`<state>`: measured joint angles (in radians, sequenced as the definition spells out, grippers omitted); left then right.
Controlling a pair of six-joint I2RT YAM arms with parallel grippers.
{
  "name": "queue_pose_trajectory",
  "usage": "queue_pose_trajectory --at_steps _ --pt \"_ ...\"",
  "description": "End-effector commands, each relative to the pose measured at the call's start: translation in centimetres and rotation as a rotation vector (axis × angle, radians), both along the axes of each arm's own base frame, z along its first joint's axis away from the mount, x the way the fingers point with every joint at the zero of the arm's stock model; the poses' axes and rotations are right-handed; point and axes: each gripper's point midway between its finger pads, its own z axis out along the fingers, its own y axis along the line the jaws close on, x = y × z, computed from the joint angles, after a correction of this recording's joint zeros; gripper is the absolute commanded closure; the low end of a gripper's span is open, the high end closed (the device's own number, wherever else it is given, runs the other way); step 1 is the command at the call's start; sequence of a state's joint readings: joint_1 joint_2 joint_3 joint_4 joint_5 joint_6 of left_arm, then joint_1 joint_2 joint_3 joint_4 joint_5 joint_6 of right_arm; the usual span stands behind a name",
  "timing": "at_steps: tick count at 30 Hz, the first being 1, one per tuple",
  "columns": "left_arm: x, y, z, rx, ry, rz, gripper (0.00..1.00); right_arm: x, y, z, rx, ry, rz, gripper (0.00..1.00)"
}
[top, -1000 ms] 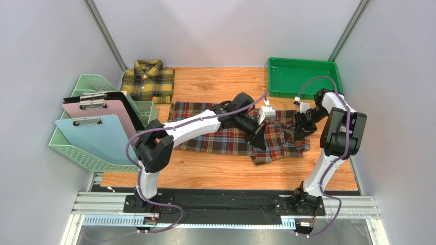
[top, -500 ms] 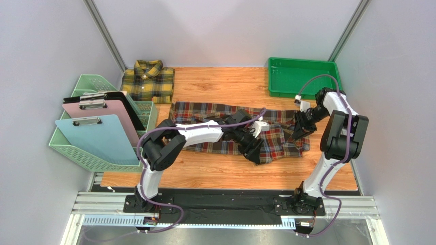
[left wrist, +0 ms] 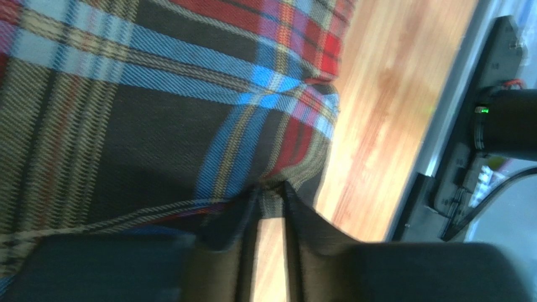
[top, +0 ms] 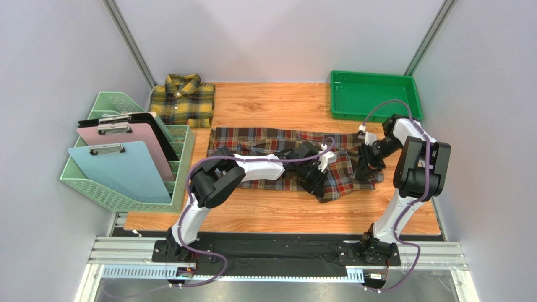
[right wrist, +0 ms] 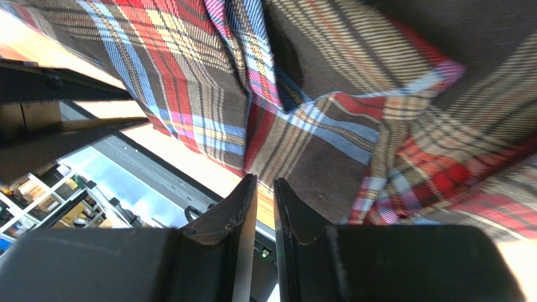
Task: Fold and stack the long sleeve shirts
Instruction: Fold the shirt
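Red, brown and navy-blue plaid flannel shirt [top: 252, 136] lies spread across the middle of the wooden table [top: 277, 100], its right part doubled over into a thicker wad near the front edge. Left gripper [top: 318, 182] is down at the near hem of that wad, arm lying low over the cloth. In the left wrist view its fingers [left wrist: 246, 211] are clenched to a narrow slit and the check fabric gathers into creases right at the tips [left wrist: 270, 192], so it is grasping the hem. Right gripper [top: 364, 171] sits at the shirt's right edge. In its wrist view the fingers [right wrist: 242, 201] are drawn nearly together [right wrist: 263, 181] with the tips at the cloth's border; cannot tell whether any fabric is nipped between them. Yellow and dark green-black plaid flannel shirt [top: 183, 99] rests folded, collar up, in the far left corner, well apart from the red one. Green plastic tray [top: 372, 94] at far right. Mint-green mesh basket [top: 107, 189] at left holds a pink clipboard [top: 129, 148], a light blue clipboard [top: 120, 170] and a black clipboard [top: 161, 135], all leaning. Any print on them is too small to read.
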<state>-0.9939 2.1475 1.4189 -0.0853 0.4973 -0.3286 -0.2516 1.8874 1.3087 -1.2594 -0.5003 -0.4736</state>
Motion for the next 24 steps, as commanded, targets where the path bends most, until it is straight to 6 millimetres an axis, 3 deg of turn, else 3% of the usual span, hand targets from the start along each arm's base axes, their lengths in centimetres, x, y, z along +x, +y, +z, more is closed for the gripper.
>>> queue_pose_trajectory --at_steps 1,3,4,8,10,13,14,15,17,18,24 --pt "0.0 0.9 -2.3 0.100 -0.019 0.014 0.95 0.4 -0.4 -1.1 -0.042 -0.020 0.004 0.79" --pt "-0.8 0.5 -0.5 0.054 -0.017 -0.042 1.00 0.4 -0.7 -1.9 -0.056 -0.012 0.012 0.79" --pt "-1.3 -0.1 1.9 -0.002 -0.033 -0.085 1.00 0.6 -1.0 -2.3 -0.071 -0.018 0.011 0.79" --pt "-4.1 -1.1 8.0 -0.127 -0.042 -0.217 1.00 1.5 -1.6 -3.4 -0.091 -0.026 0.012 0.80" --pt "-4.8 -1.2 10.1 -0.153 -0.008 -0.220 1.00 1.9 -1.7 -3.4 -0.088 -0.033 0.007 0.79" --pt "-5.4 -0.9 11.6 -0.172 0.009 -0.221 1.00 2.3 -1.5 -2.6 -0.084 -0.066 0.011 0.79" --pt "-5.2 -0.6 11.3 -0.166 -0.026 -0.234 1.00 2.4 -1.5 -2.4 -0.082 -0.074 0.014 0.79" --pt "-5.5 -0.5 10.9 -0.146 -0.070 -0.251 0.92 2.3 -1.4 -2.1 -0.075 -0.073 0.015 0.79" --pt "-4.4 0.0 9.6 -0.085 -0.248 -0.285 0.66 2.3 -1.3 -1.7 -0.068 -0.077 0.015 0.79" --pt "-5.0 0.2 8.6 -0.058 -0.303 -0.322 0.60 2.2 -1.3 -1.6 -0.065 -0.075 0.018 0.79" --pt "-3.5 -0.3 4.8 0.046 -0.653 -0.451 0.56 1.9 -1.1 -1.5 -0.063 -0.074 0.018 0.79"
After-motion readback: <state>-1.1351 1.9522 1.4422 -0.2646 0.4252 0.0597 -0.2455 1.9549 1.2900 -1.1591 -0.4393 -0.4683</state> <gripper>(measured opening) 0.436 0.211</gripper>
